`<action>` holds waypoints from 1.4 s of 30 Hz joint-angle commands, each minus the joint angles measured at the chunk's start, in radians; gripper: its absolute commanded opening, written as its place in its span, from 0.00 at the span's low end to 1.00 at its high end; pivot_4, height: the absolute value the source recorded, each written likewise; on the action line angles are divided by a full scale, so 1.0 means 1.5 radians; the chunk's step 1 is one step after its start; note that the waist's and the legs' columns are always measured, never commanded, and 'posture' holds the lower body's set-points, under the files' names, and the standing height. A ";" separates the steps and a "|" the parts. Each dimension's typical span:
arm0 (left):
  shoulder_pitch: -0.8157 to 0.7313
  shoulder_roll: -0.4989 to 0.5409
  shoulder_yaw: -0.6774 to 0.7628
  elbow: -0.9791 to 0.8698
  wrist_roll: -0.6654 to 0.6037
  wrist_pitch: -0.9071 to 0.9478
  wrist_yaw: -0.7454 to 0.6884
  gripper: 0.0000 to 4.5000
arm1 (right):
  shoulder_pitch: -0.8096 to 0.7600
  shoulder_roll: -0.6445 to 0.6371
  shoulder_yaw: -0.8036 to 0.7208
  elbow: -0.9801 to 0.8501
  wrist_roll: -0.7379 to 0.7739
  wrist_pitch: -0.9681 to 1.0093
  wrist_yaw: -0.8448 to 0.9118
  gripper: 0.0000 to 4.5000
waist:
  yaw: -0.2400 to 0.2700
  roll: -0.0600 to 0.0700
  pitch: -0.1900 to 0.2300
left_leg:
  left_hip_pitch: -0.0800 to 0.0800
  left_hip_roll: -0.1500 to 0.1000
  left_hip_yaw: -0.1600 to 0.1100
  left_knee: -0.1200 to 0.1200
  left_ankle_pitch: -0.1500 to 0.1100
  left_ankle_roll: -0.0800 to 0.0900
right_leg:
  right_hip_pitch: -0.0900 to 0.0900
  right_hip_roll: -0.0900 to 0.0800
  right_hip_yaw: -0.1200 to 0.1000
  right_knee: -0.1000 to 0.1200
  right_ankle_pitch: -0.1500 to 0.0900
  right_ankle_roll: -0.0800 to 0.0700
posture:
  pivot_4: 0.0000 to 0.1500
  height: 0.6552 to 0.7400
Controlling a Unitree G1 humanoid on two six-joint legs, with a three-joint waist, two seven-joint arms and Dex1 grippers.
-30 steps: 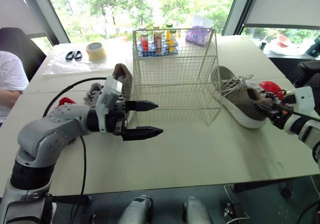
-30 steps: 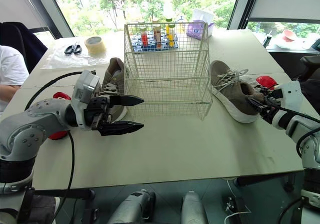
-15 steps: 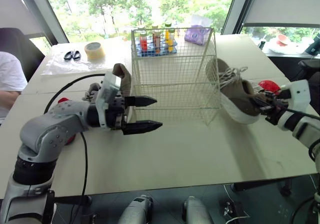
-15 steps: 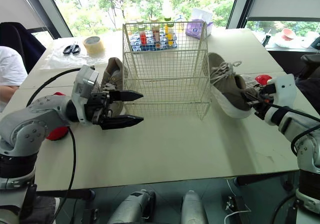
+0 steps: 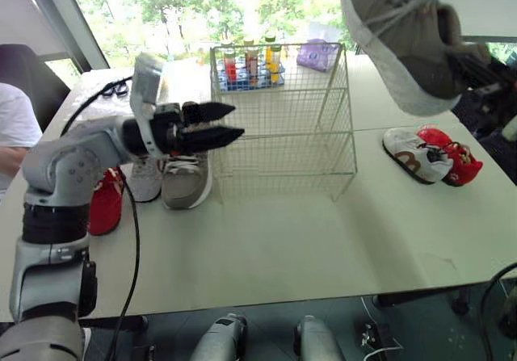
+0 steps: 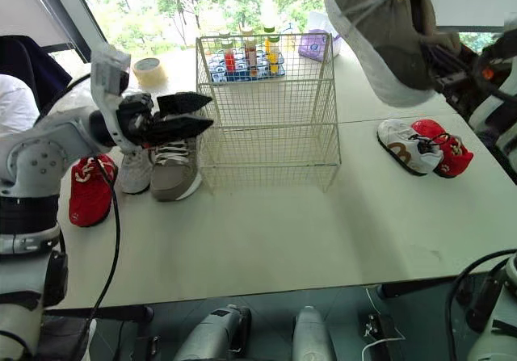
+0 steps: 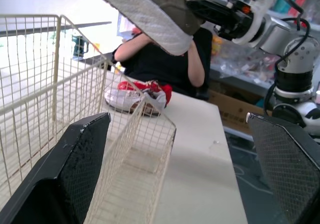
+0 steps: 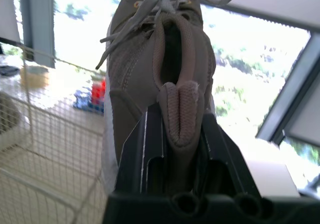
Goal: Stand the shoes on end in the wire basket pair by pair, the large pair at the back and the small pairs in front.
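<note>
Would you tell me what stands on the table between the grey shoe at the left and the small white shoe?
The wire basket stands between the grey shoe and the small white shoe; both eye views show it.

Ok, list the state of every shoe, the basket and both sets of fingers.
Wire basket: upright, empty.
Large tan shoe: held in the air, heel gripped.
Right fingers: shut on that shoe.
Left fingers: open, holding nothing.
Second tan shoe: lying left of the basket.
Grey shoe: lying beside it.
Left red shoe: lying, leftmost.
White shoe: lying right of the basket.
Right red shoe: lying beside it.
</note>
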 commanded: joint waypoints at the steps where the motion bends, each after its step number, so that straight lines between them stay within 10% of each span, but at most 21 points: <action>1: -0.061 0.020 0.013 0.078 0.025 0.005 -0.040 1.00 | -0.045 -0.032 0.043 -0.046 0.003 -0.085 0.082 0.04 | -0.001 0.000 0.000 | 0.000 0.000 0.000 0.000 0.000 0.000 | 0.000 0.000 0.000 0.000 0.000 0.000 | 1.00 1.00; 14: -0.178 0.048 0.051 0.228 0.068 0.030 -0.093 1.00 | -0.074 -0.037 0.251 0.015 -0.225 -0.402 0.260 0.04 | -0.001 -0.002 0.001 | -0.001 0.000 0.000 0.002 0.000 0.000 | -0.001 0.000 0.000 0.001 0.000 0.000 | 1.00 1.00; 29: -0.205 0.040 0.041 0.281 0.143 0.000 -0.096 1.00 | -0.119 -0.013 0.279 0.022 -0.237 -0.439 0.335 0.04 | 0.000 -0.002 0.001 | -0.001 0.000 0.000 0.002 0.000 -0.001 | -0.001 0.000 0.000 0.002 0.000 0.000 | 1.00 1.00; 37: -0.194 0.025 0.051 0.266 0.141 0.023 -0.119 0.20 | -0.134 -0.015 0.270 0.043 -0.250 -0.443 0.355 0.04 | -0.001 -0.002 0.001 | -0.001 0.000 0.000 0.003 0.000 -0.001 | -0.001 0.000 0.000 0.002 0.000 0.000 | 1.00 1.00; 39: -0.191 0.018 0.063 0.263 0.131 0.034 -0.113 0.15 | -0.136 -0.013 0.264 0.053 -0.255 -0.441 0.349 0.04 | -0.001 -0.002 0.001 | -0.001 0.000 0.000 0.003 0.000 -0.001 | -0.001 0.000 0.000 0.002 0.000 0.000 | 1.00 1.00; 42: -0.185 -0.002 0.096 0.258 0.115 0.050 -0.077 0.15 | -0.135 -0.002 0.234 0.067 -0.219 -0.384 0.318 0.36 | -0.001 -0.002 0.001 | -0.001 0.000 0.000 0.003 0.000 -0.001 | -0.001 0.000 0.000 0.002 0.000 0.000 | 1.00 1.00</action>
